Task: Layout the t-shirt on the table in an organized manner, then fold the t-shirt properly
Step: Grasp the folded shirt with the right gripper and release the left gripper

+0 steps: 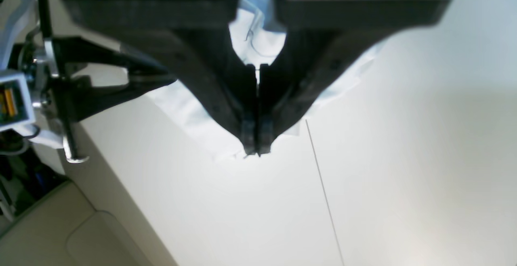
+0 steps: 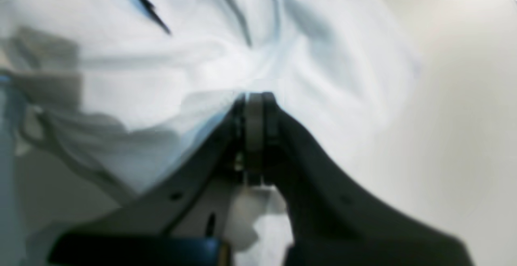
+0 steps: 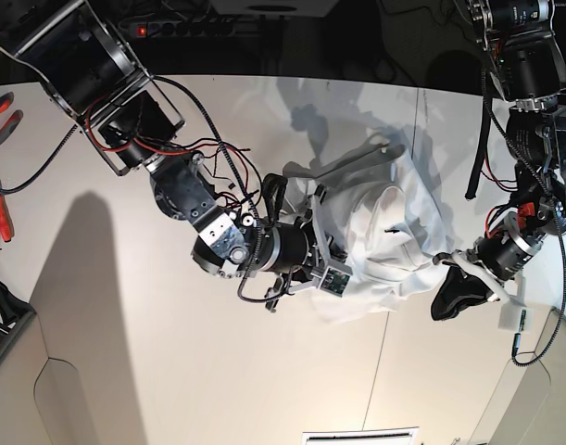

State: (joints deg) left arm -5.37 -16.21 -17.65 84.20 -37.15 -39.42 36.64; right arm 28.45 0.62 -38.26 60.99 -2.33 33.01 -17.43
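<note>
The white t-shirt (image 3: pixel 384 236) lies crumpled on the white table (image 3: pixel 153 352), near its middle. My right gripper (image 2: pixel 256 96) is shut on a bunched fold of the t-shirt (image 2: pixel 161 76); in the base view this gripper (image 3: pixel 306 209) sits at the shirt's left side. My left gripper (image 1: pixel 257 151) is shut with nothing at its tips. From the base camera, the left gripper (image 3: pixel 439 264) is near the shirt's right edge. The cloth between the two grippers is wrinkled and partly raised.
A thin dark seam (image 1: pixel 323 189) runs across the table just past the left gripper. Red-handled tools (image 3: pixel 0 116) lie at the table's left edge. The table's near edge and the floor (image 1: pixel 40 225) show in the left wrist view. Cables hang from both arms.
</note>
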